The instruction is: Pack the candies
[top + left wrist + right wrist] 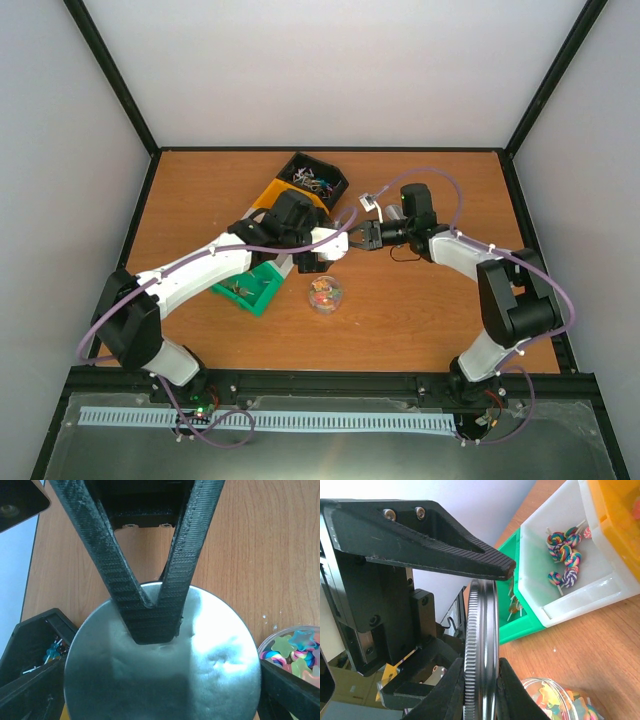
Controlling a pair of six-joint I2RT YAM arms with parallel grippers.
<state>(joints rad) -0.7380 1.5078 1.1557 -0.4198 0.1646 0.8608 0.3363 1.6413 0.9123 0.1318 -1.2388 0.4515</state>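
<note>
Hidden: the lid (210, 650) fills my left wrist view and covers most of what lies behind it. The jar (295, 652) is cut off at lower right and the black bin (35, 645) at lower left.
Hard to make out: the green bin (250, 292) sits half under my left arm, and I can't read its contents.
Right claw (489, 615): pinching the lid edge-on by its ribbed rim.
Left claw (165, 675): spread wide, with a finger on either side of the lid. I cannot tell whether they touch it.
Candies (313, 181): in the black bin at upper centre of the top view. More sit in the open jar just below the claws, and swirled ones in the white bin (580, 595).
Surface (420, 320): brown wood grain.
Room: pale walls (330, 70) and black frame posts.
</note>
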